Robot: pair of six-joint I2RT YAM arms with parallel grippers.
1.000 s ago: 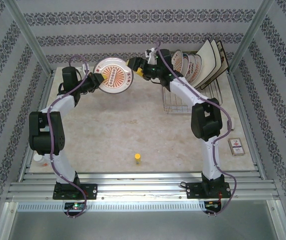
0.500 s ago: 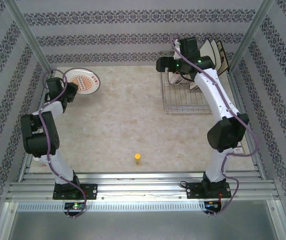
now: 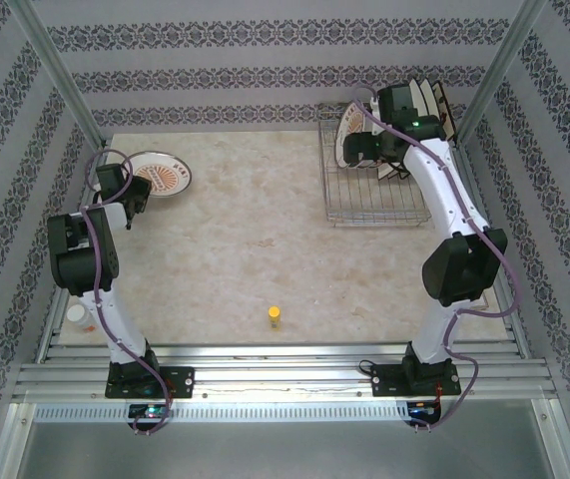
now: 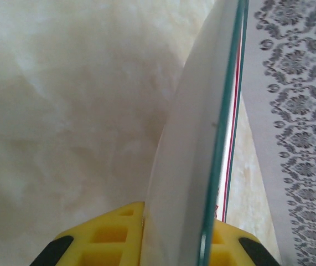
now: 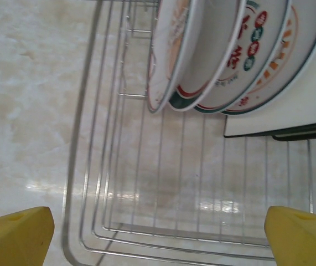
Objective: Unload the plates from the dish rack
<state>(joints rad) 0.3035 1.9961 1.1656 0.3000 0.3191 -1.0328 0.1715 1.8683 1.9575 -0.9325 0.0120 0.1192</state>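
A round white plate with an orange-red pattern lies low over the table's far left corner, and my left gripper is shut on its near rim. In the left wrist view the plate runs edge-on between the yellow fingers. The wire dish rack stands at the far right. Several round plates and square cream plates stand upright in its far half. My right gripper hangs open above the rack's bare near half, just short of the round plates.
A small yellow object stands on the table near the front middle. A small white thing lies by the left rail. Patterned walls and metal posts close the table on three sides.
The left arm carried the round plate from the table's far middle to the far left corner and lowered it. The right arm swung back from there to above the rack, still open.
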